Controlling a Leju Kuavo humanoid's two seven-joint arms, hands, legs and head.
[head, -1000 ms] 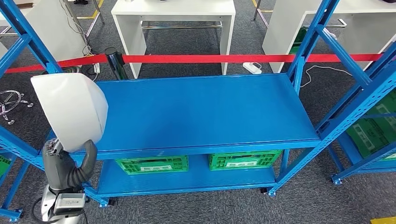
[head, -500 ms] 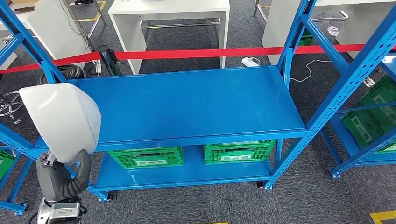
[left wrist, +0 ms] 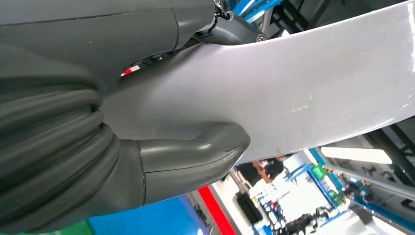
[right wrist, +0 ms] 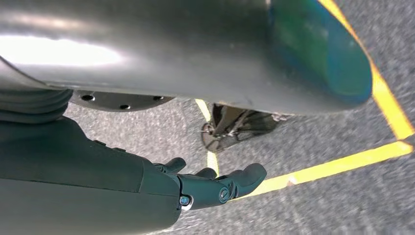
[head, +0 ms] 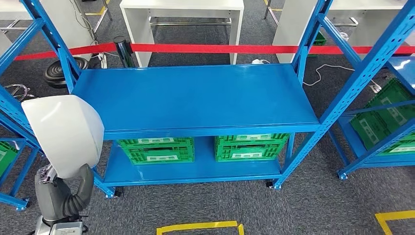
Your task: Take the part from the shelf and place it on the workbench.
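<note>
Grey carpet [head: 205,205] is covering the floor, with yellow tape [head: 198,227] marking it. Blue steel shelving [head: 195,95] is standing ahead, green crates [head: 159,151] sitting on its lower level. A red barrier belt [head: 215,48] is stretching behind, before a white table [head: 182,6].

Blue metal shelf [head: 195,98] with bare upper deck, two stacks of green plastic crates [head: 157,150] [head: 249,147] side by side on lower deck, grey carpet floor [head: 313,205] beneath

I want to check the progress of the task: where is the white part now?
The white part is in the left robot hand, low on the left of the head view, in front of the blue shelf's left end.
</note>
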